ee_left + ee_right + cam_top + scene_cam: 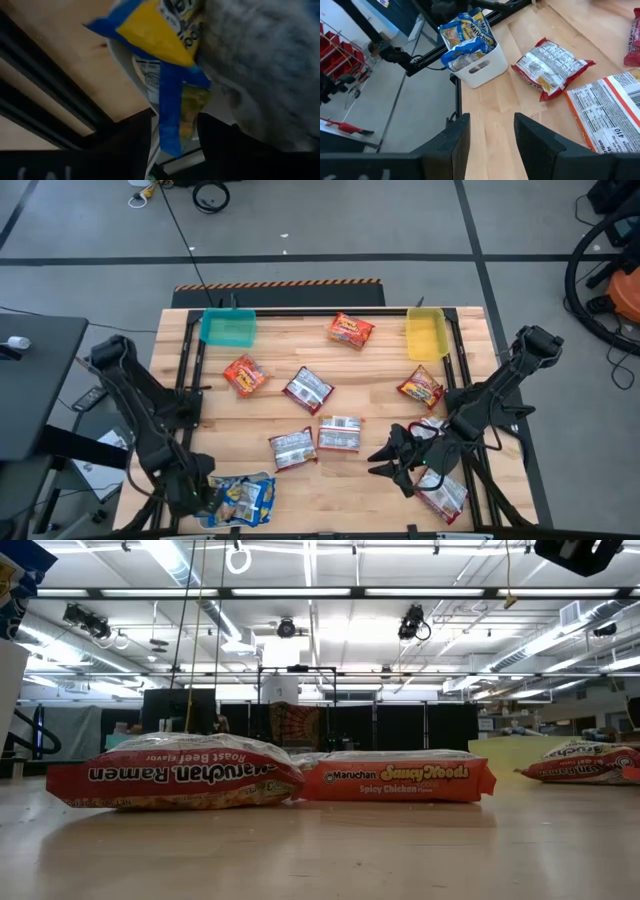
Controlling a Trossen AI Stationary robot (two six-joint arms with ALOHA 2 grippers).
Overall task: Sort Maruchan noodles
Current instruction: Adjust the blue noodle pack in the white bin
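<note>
Left pincer (pixel 205 498) grips blue-and-yellow packet (pixel 240 500) (others read "Maruchan Ramen" (pixel 175 773)).

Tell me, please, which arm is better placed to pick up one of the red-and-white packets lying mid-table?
The right, probably. The right gripper hangs open beside the red-and-white packets, while the left gripper is over the white tray at the blue-and-yellow packets.

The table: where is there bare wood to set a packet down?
Bare wood lies between the teal tray and the orange packet, and below the middle packets. The right gripper corner is crowded.
</note>
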